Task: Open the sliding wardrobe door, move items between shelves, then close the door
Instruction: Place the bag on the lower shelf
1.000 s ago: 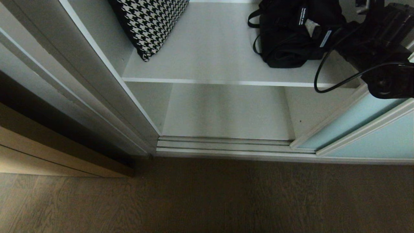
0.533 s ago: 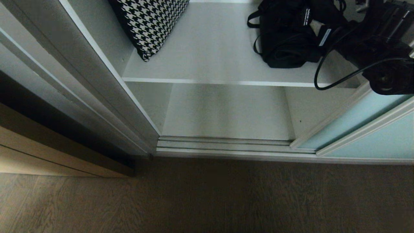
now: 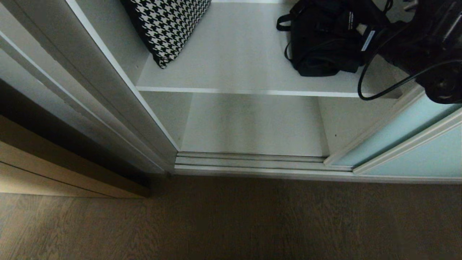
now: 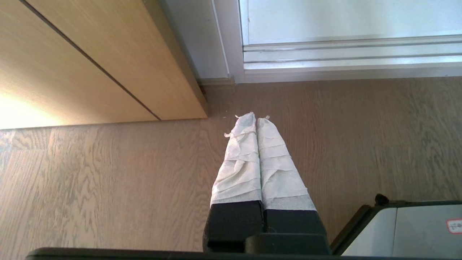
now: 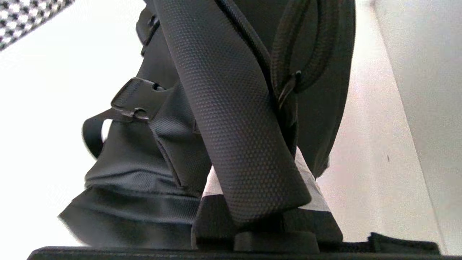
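The black bag (image 3: 326, 39) sits on the upper shelf (image 3: 231, 57), upper right of the head view. The right gripper (image 5: 258, 202) pinches its padded strap (image 5: 231, 108); lift slowly, clearing the shelf edge. Left gripper (image 4: 257, 121) pressed together, parked over the floor (image 4: 108, 180).

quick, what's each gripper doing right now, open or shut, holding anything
Left gripper: jaws shut, empty, pointing at the floor.
Right gripper: jaws shut on a strap of the black bag on the upper shelf.
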`<state>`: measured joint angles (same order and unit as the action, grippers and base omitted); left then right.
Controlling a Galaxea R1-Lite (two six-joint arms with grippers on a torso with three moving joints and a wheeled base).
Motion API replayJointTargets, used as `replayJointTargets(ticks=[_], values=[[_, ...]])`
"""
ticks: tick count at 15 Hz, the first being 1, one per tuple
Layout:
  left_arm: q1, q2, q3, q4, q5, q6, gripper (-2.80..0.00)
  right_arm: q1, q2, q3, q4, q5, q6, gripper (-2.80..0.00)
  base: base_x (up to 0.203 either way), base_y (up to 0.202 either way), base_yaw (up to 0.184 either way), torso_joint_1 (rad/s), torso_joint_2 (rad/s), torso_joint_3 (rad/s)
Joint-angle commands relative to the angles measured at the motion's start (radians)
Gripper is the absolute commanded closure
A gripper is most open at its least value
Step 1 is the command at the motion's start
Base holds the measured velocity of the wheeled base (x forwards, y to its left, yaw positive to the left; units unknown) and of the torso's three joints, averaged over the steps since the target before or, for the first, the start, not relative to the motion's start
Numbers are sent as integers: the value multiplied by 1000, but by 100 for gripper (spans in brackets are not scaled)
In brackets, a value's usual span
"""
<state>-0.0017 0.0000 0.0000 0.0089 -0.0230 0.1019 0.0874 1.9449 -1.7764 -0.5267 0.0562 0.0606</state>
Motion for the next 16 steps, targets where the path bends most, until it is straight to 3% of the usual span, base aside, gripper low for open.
replayJointTargets(ticks=[1, 4, 6, 9, 16], values=[[0, 0, 0, 0, 0, 1, 0, 4, -95, 6, 75, 7, 5, 0, 0, 0, 0, 0, 0, 0], [0, 0, 0, 0, 0, 1, 0, 22, -203, 5, 174, 59, 48, 0, 0, 0, 0, 0, 0, 0], [0, 1, 0, 0, 0, 1, 0, 47, -261, -20, 307, 94, 57, 0, 0, 0, 0, 0, 0, 0], [0, 1, 0, 0, 0, 1, 0, 95, -307, -75, 434, 102, 72, 0, 0, 0, 0, 0, 0, 0], [0, 0, 0, 0, 0, 1, 0, 101, -363, -89, 517, 96, 81, 0, 0, 0, 0, 0, 0, 0]])
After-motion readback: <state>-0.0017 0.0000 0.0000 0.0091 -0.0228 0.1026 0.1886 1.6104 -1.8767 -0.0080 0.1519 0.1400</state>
